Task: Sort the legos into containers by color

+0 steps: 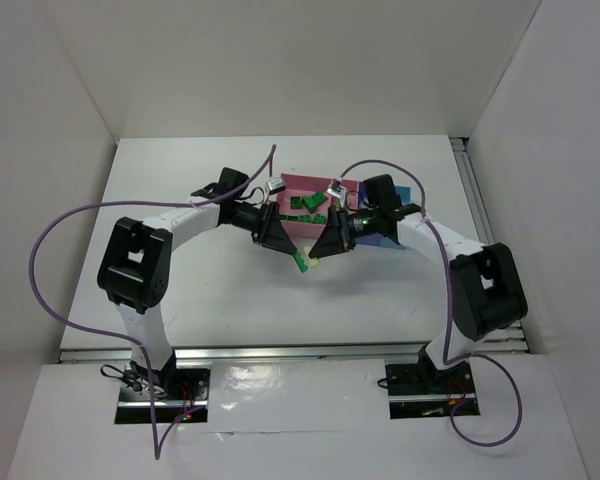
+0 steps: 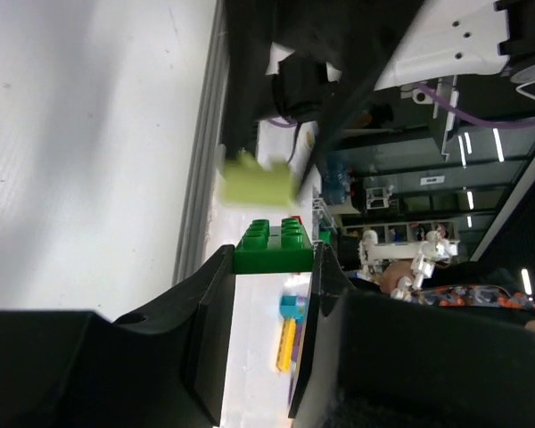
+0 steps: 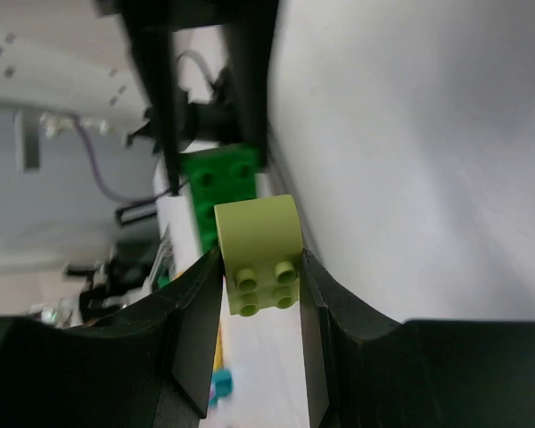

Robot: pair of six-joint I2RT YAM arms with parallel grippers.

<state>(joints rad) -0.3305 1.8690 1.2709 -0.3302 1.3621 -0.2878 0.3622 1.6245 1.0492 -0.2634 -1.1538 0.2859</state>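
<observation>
The left pincer is closed down to the width of a dark green brick and grips it by its two long sides. The brick's long axis runs straight forward, out past the jaw tips, and its studs are turned toward the top of the left wrist view. It sits at the very tips of the jaws, held above the table just in front of the pink bin. The right pincer meets it tip to tip on that same near side of the pink bin and is closed on a lime brick. That brick lies lengthwise along the jaws, its studs facing back toward the wrist camera and its far end just short of the green one. Several dark green legos lie inside the pink bin. Next to the pink bin on the right is a blue bin. The right arm covers most of it, so I cannot tell what is in it.
</observation>
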